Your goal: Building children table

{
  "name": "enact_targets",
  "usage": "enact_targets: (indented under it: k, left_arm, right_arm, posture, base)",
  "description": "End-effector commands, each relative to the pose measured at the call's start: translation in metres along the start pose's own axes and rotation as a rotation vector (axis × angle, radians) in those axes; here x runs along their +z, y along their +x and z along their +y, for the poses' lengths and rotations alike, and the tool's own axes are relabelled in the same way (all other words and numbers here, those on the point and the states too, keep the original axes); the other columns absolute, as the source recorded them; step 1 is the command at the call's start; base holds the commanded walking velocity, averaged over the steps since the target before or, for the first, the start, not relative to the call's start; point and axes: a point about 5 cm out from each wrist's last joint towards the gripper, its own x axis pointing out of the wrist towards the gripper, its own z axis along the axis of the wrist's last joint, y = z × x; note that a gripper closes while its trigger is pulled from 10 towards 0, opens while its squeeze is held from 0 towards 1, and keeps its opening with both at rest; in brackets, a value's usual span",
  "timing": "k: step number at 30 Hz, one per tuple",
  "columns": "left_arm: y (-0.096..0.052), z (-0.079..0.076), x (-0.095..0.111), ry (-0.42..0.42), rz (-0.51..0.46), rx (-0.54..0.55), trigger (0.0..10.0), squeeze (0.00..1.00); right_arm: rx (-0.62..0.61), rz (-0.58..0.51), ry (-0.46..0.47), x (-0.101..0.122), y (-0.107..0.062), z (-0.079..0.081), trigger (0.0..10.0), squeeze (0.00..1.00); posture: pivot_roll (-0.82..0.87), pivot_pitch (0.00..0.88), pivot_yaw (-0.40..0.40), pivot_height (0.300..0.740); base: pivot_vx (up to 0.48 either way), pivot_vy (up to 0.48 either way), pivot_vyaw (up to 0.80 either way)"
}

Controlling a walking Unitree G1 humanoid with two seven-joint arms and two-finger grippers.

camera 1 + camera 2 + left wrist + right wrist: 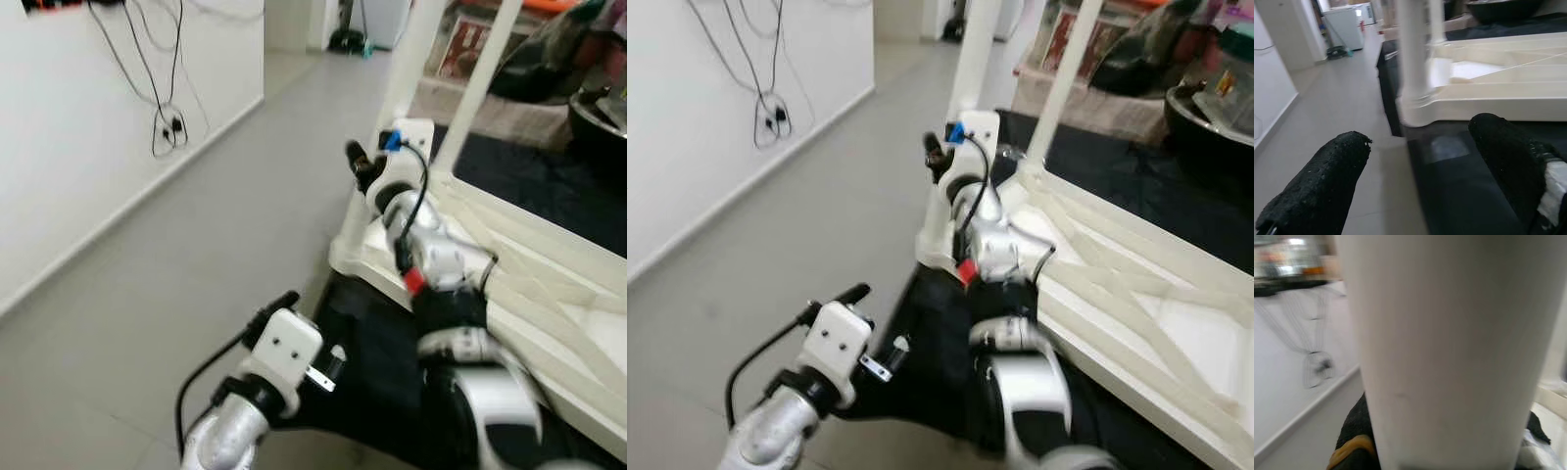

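Upturned white table top (549, 284) lies on a dark mat (372, 362), right of scene. Two legs fitted; others unclear. Right gripper (364, 168) open beside the near-corner leg (407, 69). Left gripper (1415, 166) spread, empty, hovering nearby.

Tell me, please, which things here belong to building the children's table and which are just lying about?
Part of the job:
- upturned white table top
- white table leg at its near corner, with the right claw beside it
- second leg
- black mat under the table
- left claw, open, held low near that corner

Just lying about:
- cables on the wall
- dark bowl
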Motion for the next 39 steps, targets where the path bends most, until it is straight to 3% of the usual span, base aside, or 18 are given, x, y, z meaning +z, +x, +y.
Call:
enact_targets:
  k: [1, 2, 3, 4, 9, 10, 11, 12, 15, 17, 18, 20, 22, 24, 26, 34, 35, 39]
  left_arm:
    - [0.000, -0.002, -0.003, 0.005, 0.012, -0.009, 10.0, 0.00]
    - [0.000, -0.002, -0.003, 0.005, 0.012, -0.008, 10.0, 0.00]
    - [-0.001, -0.002, -0.003, 0.006, 0.013, -0.008, 10.0, 0.00]
    - [0.000, -0.002, -0.003, 0.006, 0.013, -0.008, 10.0, 0.00]
    - [0.000, -0.002, -0.003, 0.006, 0.014, -0.008, 10.0, 0.00]
    - [0.000, -0.002, -0.004, 0.006, 0.014, -0.008, 10.0, 0.00]
    - [0.000, -0.002, -0.004, 0.006, 0.014, -0.008, 10.0, 0.00]
    - [0.000, -0.002, -0.004, 0.006, 0.014, -0.008, 10.0, 0.00]
    - [0.000, -0.001, -0.004, 0.006, 0.014, -0.007, 10.0, 0.00]
    - [0.000, -0.001, -0.004, 0.006, 0.013, -0.007, 10.0, 0.00]
    - [0.000, -0.001, -0.004, 0.006, 0.013, -0.007, 10.0, 0.00]
    - [0.001, -0.001, -0.004, 0.006, 0.012, -0.007, 10.0, 0.00]
    - [0.001, -0.001, -0.004, 0.006, 0.012, -0.007, 10.0, 0.00]
    - [0.000, -0.001, -0.003, 0.005, 0.010, -0.006, 10.0, 0.00]
    - [0.000, -0.002, -0.003, 0.003, 0.011, -0.008, 10.0, 0.00]
    - [0.000, -0.003, -0.002, 0.003, 0.010, -0.013, 10.0, 0.00]
    - [-0.002, -0.003, -0.002, 0.003, 0.013, -0.005, 10.0, 0.00]
    - [-0.003, -0.003, -0.002, 0.001, 0.017, -0.002, 10.0, 0.00]
  right_arm:
    - [-0.202, 0.133, 0.029, -0.031, -0.005, -0.038, 0.0, 0.00]
    - [-0.204, 0.123, 0.035, -0.029, -0.005, -0.036, 0.0, 0.00]
    - [-0.128, 0.091, 0.091, -0.025, -0.001, -0.025, 10.0, 0.00]
    - [-0.019, 0.036, 0.141, -0.016, 0.001, -0.012, 10.0, 1.00]
    - [0.096, -0.048, 0.172, -0.002, 0.003, 0.004, 10.0, 1.00]
    - [0.163, -0.072, 0.187, 0.004, 0.005, 0.009, 10.0, 0.86]
    - [0.163, -0.072, 0.187, 0.004, 0.005, 0.009, 10.0, 0.86]
    - [0.302, -0.059, 0.242, 0.008, 0.008, 0.016, 10.0, 0.00]
    - [0.434, -0.047, 0.278, 0.012, 0.008, 0.022, 10.0, 0.00]
    - [0.774, -0.017, 0.314, 0.015, -0.001, 0.025, 10.0, 0.00]
    - [0.774, -0.017, 0.314, 0.015, -0.001, 0.025, 10.0, 0.00]
    - [1.251, 0.038, 0.277, 0.013, -0.024, 0.017, 10.0, 0.00]
    - [1.251, 0.038, 0.277, 0.013, -0.024, 0.017, 10.0, 0.00]
    - [1.503, 0.112, 0.248, 0.008, -0.032, 0.015, 10.0, 0.00]
    - [1.586, 0.145, 0.247, 0.007, -0.029, 0.022, 10.0, 0.00]
    - [1.665, 0.159, 0.229, 0.008, -0.026, 0.040, 10.0, 0.00]
    - [1.635, 0.135, 0.200, 0.007, -0.023, 0.050, 0.0, 0.00]
    - [1.580, 0.099, 0.209, 0.008, -0.020, 0.049, 0.0, 0.00]
  posture:
    - [0.14, 0.114, -0.080, 0.740]
    - [0.14, 0.114, -0.080, 0.740]
    - [0.14, 0.114, -0.081, 0.740]
    - [0.14, 0.114, -0.079, 0.740]
    - [0.14, 0.113, -0.081, 0.740]
    - [0.14, 0.113, -0.079, 0.740]
    - [0.14, 0.113, -0.079, 0.740]
    - [0.14, 0.112, -0.079, 0.740]
    - [0.14, 0.113, -0.079, 0.740]
    - [0.14, 0.113, -0.078, 0.740]
    - [0.14, 0.113, -0.078, 0.740]
    - [0.14, 0.112, -0.081, 0.740]
    - [0.14, 0.112, -0.081, 0.740]
    - [0.14, 0.113, -0.078, 0.740]
    - [0.14, 0.113, -0.075, 0.740]
    - [0.16, 0.120, -0.082, 0.740]
    - [0.16, 0.122, -0.086, 0.740]
    - [0.16, 0.123, -0.081, 0.740]
  base:
    - [0.000, 0.000, 0.00]
    - [0.000, 0.000, 0.00]
    - [0.000, 0.000, 0.00]
    - [0.000, 0.000, 0.00]
    - [0.000, 0.000, 0.00]
    - [0.000, 0.000, 0.00]
    - [0.000, 0.000, 0.00]
    - [0.000, 0.000, 0.00]
    - [0.000, 0.000, 0.00]
    - [0.000, 0.000, 0.00]
    - [0.000, 0.000, 0.00]
    - [0.000, 0.000, 0.00]
    - [0.000, 0.000, 0.00]
    - [0.000, 0.000, 0.00]
    - [0.000, 0.000, 0.00]
    - [0.000, 0.000, 0.00]
    - [0.000, 0.000, 0.00]
    - [0.000, 0.000, 0.00]
